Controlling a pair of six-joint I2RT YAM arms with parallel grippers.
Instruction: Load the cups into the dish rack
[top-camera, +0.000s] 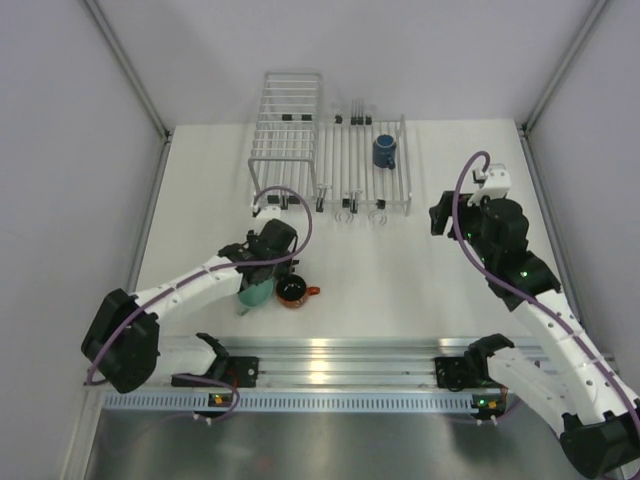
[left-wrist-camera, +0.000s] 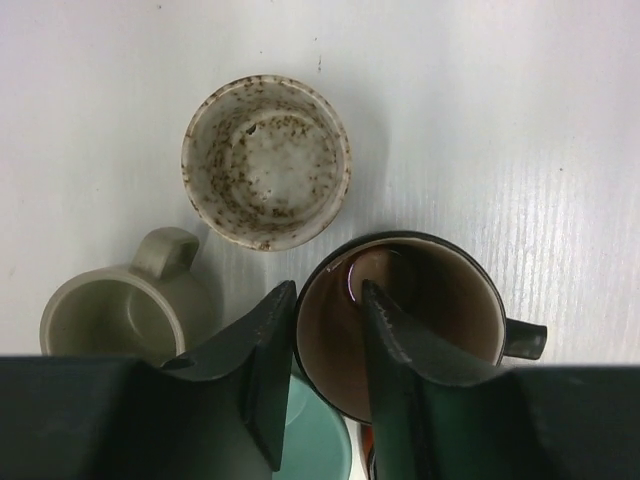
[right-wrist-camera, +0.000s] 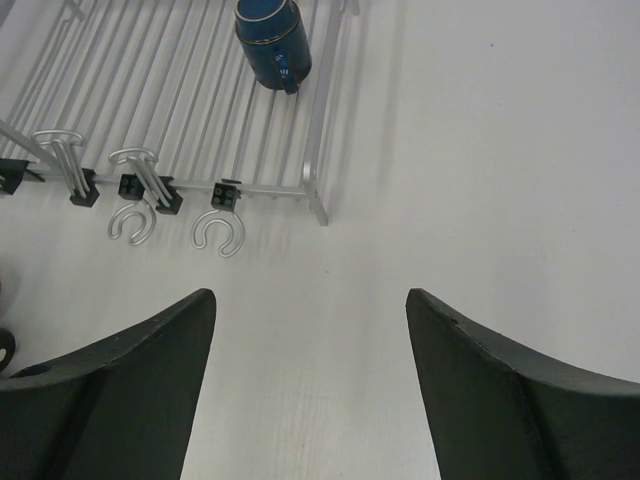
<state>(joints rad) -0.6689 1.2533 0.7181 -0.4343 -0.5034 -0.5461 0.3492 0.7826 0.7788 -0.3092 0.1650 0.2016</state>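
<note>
As the left end effector stands part-open and empty, one finger sits inside the brown cup.

The left arm stretches out low and bends at the wrist. Its left gripper points down, well short of the near left corner of the dish rack. One finger is outside the wall of the brown cup and the other finger is inside. I cannot tell if they pinch it. The right arm is folded up high. Its right gripper hangs beside the rack's near right corner, fingers wide apart and holding nothing.
</note>
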